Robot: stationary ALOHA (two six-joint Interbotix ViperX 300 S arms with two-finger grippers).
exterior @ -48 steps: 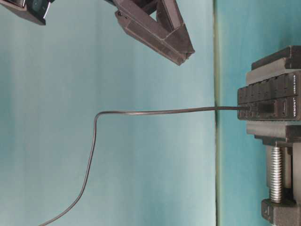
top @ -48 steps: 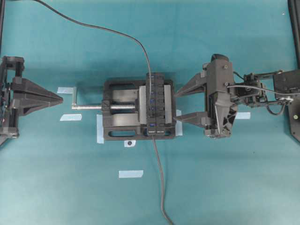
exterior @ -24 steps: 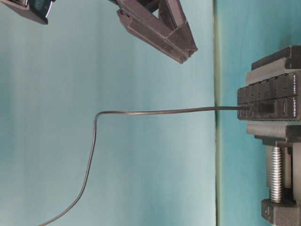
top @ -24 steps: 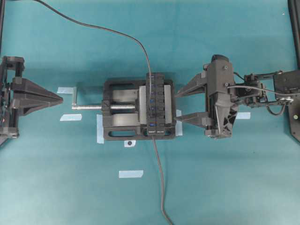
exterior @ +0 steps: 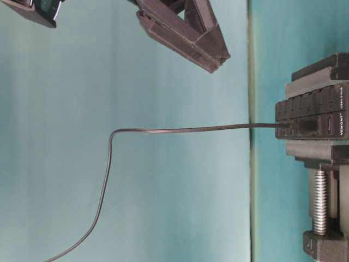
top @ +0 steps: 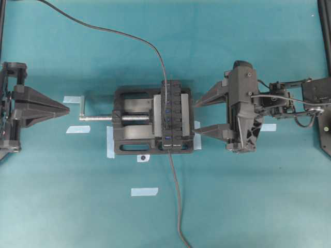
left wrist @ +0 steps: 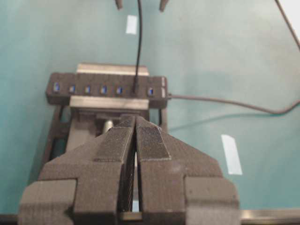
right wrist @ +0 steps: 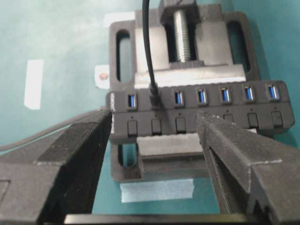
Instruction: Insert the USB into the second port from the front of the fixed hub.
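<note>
The fixed hub (top: 176,116) is clamped in a black vise (top: 132,142) at the table's middle. The USB (right wrist: 153,96) sits plugged into the second blue port from the front end, where the hub's own lead comes out. Its thin cable rises straight up from the plug (exterior: 302,125), which also shows in the left wrist view (left wrist: 136,86). My right gripper (top: 195,118) stands open just right of the hub, with nothing between its fingers (right wrist: 93,140). My left gripper (top: 67,108) is shut and empty, far left of the vise.
The vise's silver screw (top: 98,118) points left toward my left gripper. The hub's lead (top: 177,206) runs to the front edge. The USB cable (top: 103,28) trails off to the back left. Bits of pale tape (top: 144,191) lie on the teal table.
My right gripper has stayed at the same height, still open. The plug, the cable and the left arm have not moved.
</note>
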